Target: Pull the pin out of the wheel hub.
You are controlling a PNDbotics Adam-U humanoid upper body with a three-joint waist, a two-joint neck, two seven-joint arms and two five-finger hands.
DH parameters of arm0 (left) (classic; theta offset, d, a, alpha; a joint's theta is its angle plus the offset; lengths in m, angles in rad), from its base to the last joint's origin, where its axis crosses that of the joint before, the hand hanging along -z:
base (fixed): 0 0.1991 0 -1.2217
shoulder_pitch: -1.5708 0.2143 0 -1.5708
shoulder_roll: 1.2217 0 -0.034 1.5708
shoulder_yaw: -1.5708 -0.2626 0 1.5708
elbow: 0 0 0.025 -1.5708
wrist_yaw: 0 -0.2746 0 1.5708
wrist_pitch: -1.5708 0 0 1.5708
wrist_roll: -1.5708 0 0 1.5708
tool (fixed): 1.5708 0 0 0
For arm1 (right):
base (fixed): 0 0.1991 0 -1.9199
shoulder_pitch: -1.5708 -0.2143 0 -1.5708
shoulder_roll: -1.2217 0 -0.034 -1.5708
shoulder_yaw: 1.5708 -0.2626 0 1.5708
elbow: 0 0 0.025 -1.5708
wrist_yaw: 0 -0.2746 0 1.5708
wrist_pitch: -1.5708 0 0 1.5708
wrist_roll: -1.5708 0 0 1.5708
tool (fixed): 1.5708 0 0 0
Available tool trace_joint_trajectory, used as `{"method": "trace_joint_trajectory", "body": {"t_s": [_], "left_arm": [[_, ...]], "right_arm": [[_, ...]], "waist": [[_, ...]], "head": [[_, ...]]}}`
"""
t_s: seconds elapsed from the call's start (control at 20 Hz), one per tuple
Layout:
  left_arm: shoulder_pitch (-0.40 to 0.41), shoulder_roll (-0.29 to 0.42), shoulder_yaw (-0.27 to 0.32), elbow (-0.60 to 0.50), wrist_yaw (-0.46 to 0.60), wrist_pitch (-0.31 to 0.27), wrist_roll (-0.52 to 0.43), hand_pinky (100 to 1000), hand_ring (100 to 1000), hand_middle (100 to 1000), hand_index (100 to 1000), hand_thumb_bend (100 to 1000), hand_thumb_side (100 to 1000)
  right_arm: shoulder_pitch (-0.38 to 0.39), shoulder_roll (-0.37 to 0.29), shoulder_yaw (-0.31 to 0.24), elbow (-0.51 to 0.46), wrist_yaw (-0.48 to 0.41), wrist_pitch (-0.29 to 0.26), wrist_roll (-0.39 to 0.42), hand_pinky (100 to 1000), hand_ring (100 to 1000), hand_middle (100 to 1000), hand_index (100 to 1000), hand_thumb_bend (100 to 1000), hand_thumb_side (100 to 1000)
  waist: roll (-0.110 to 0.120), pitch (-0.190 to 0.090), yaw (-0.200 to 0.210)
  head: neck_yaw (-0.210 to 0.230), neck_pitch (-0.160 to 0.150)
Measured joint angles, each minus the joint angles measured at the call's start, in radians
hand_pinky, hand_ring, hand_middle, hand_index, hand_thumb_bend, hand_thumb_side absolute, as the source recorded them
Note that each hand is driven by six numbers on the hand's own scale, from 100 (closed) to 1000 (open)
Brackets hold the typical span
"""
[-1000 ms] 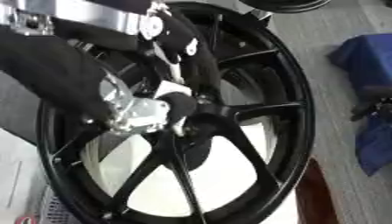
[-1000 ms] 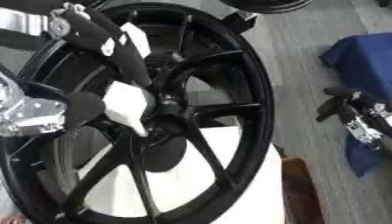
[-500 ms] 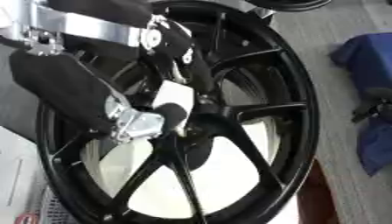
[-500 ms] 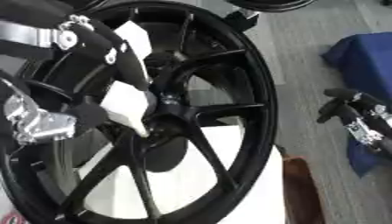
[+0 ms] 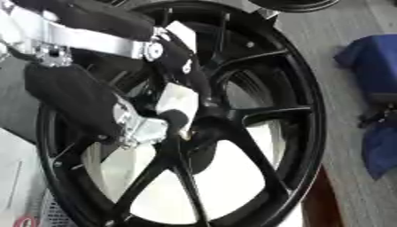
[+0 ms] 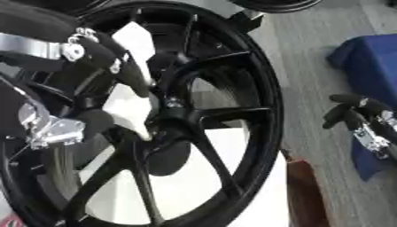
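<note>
While the left hand [image 5: 174,117] covers it, the wheel hub [image 6: 174,116] lies beneath.

The wheel [image 5: 256,115] in front of me is glossy black, rim and spokes alike. My left robot hand [image 5: 174,106] is black with silver metal joints. My right robot hand [image 6: 364,119] is black with silver parts, shown against blue fabric [image 6: 364,57]. The floor [image 6: 310,88] is grey, and white shows between the spokes.

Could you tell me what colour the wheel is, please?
The wheel is black, rim and spokes alike; the right eye view shows it best.
</note>
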Motion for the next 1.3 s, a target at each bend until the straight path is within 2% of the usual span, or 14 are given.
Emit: {"method": "trace_joint_trajectory", "body": {"t_s": [0.2,0.35,0.7,0.85,1.3], "left_arm": [[0.007,0.007,0.001,0.000,-0.021,-0.007,-0.006,895,881,837,907,109,658],[0.012,0.007,0.003,0.006,-0.045,-0.019,-0.005,909,904,847,918,167,675],[0.026,0.008,0.015,0.007,-0.065,-0.089,0.036,908,917,844,916,187,658],[0.032,0.008,0.019,0.008,-0.074,-0.102,0.048,906,919,846,916,221,676],[0.034,-0.007,-0.001,0.113,-0.144,-0.115,0.044,872,875,798,911,190,699]], "right_arm": [[-0.001,0.001,0.000,0.000,0.002,0.000,0.000,760,592,592,845,100,696],[-0.003,0.006,0.000,0.000,0.004,-0.001,0.000,759,590,589,844,100,697],[-0.005,0.009,0.000,0.004,0.010,-0.003,0.002,757,584,583,843,100,700],[-0.008,0.009,0.000,0.006,0.013,-0.004,0.003,756,583,581,843,100,701],[-0.008,0.016,0.000,0.006,0.018,-0.004,0.003,754,583,580,842,100,703]], "waist": [[-0.003,0.005,-0.001],[-0.003,0.006,-0.002],[-0.005,0.014,-0.004],[-0.004,0.019,-0.004],[-0.009,0.024,-0.007]], "head": [[0.002,-0.005],[0.003,-0.006],[0.003,-0.014],[0.003,-0.014],[0.006,-0.022]]}}
